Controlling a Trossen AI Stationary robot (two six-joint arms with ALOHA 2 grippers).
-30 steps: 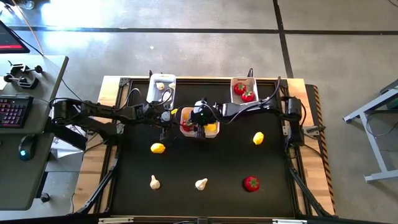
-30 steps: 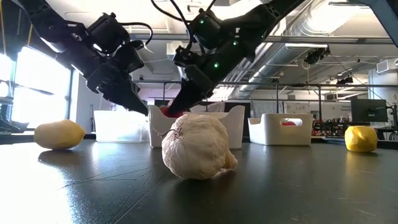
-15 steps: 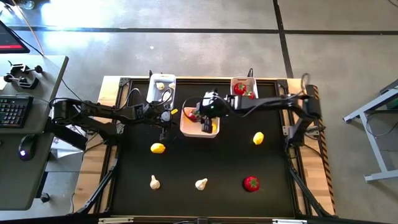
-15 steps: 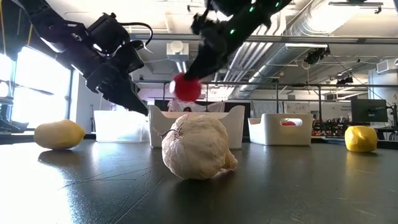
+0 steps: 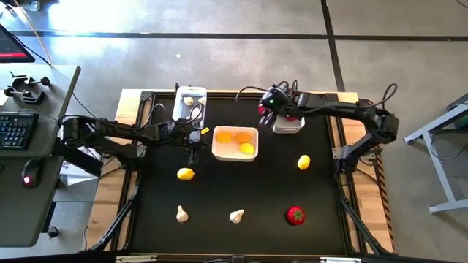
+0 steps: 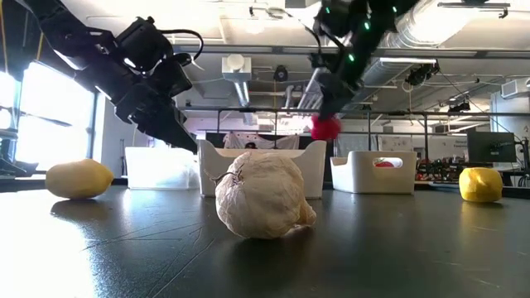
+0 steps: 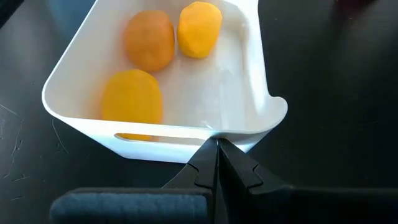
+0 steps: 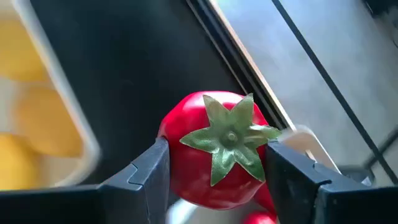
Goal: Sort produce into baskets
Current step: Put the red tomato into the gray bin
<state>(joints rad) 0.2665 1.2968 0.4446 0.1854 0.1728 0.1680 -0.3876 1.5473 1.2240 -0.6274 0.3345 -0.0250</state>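
My right gripper (image 5: 265, 109) is shut on a red round fruit (image 8: 211, 155) with a green top, in the air beside the right basket (image 5: 287, 124), which holds more red fruit. The wide basket (image 5: 235, 143) in the middle holds three yellow-orange ovals (image 7: 149, 43). My left gripper (image 7: 217, 149) is shut, its tips at that basket's left wall. The left basket (image 5: 189, 102) holds garlic. Loose on the mat lie two lemons (image 5: 186, 174) (image 5: 304, 162), two garlic bulbs (image 5: 181, 213) (image 5: 236, 215) and a red fruit (image 5: 295, 215). My left gripper's shut fingertips stand against the wide basket's outer wall near a corner (image 7: 211, 132); I cannot tell whether they press on it. My right gripper pinches the red fruit's two sides (image 8: 171, 155) between its two fingers, slanting down from above. The fruit (image 6: 325, 127) hangs at the fingers' ends, lifted clear, its green top toward the wrist.
The black mat ends at a wooden frame (image 5: 131, 98) on all sides. A desk with a keyboard (image 5: 14, 128) stands to the left of the table. Open mat lies between the loose pieces near the front.
My right gripper has lifted the red fruit out of the wide basket, carried it up and toward the table's far right, to beside the right basket, and has turned on the way. Only yellow-orange pieces are left in the wide basket.
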